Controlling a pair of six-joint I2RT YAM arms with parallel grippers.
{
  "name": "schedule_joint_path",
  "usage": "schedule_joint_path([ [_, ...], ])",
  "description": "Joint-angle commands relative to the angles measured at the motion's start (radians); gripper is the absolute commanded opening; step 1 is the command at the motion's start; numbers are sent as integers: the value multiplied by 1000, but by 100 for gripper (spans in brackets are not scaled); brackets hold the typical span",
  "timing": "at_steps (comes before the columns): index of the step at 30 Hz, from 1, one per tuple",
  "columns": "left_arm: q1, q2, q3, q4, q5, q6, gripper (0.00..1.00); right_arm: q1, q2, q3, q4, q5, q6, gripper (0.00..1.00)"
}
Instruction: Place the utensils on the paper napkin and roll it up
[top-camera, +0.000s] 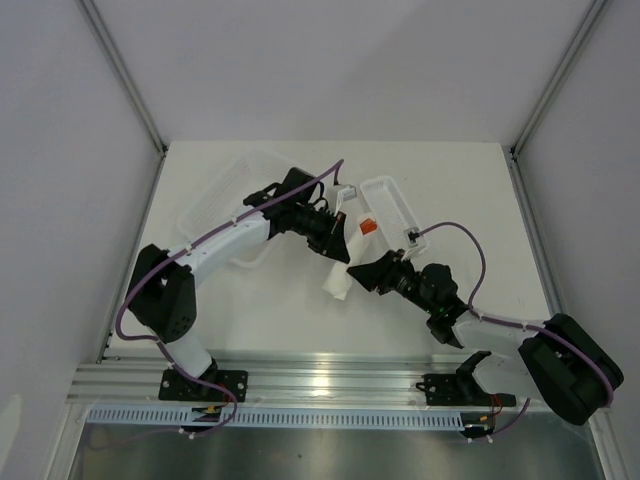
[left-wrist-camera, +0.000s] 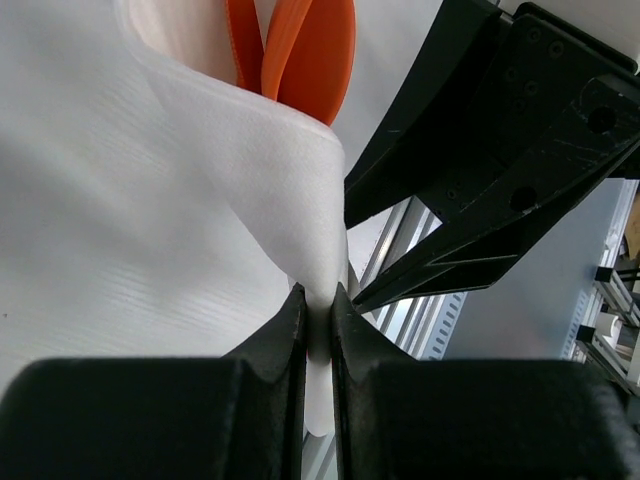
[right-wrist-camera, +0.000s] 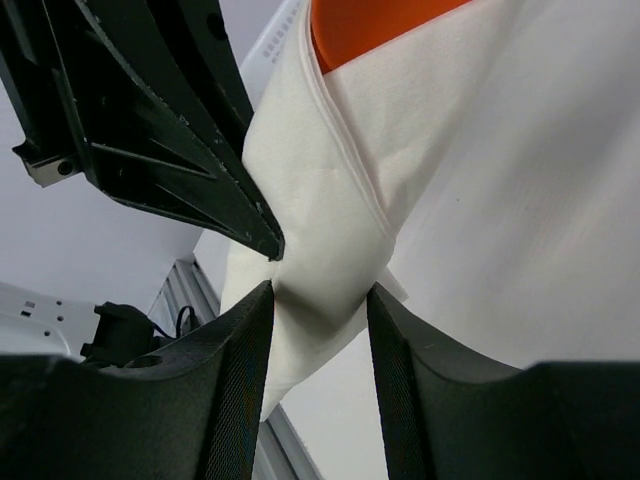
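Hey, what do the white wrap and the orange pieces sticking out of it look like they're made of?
The paper napkin looks like soft, matte tissue paper: it has a fine embossed texture, limp folds and a pressed edge. The utensils look like smooth, slightly glossy orange plastic, judging by the even colour and soft sheen, though only their ends show.
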Motion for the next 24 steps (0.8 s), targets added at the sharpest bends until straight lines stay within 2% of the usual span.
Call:
schedule_joint_path([
  [1,-2,-51,52,42,70,-12,1,1,10,2,98,-46,7,46],
  [8,-4,-53,49,56,89,-13,1,-1,-2,-4,147,-69,15,45],
  [11,-4,-56,49,63,103,-21,1,1,-2,-12,187,-83,21,38],
  [15,-4,-56,52,73,132,-22,1,-1,-8,-18,211,-86,24,23],
  [21,-5,-48,58,64,107,-7,1,-1,-45,-30,216,-95,15,8],
  [22,-5,-47,61,60,100,-7,3,-1,-53,-30,204,-94,12,6],
  [24,-5,-40,73,42,82,-2,23,-1,-80,-30,187,-91,2,2],
])
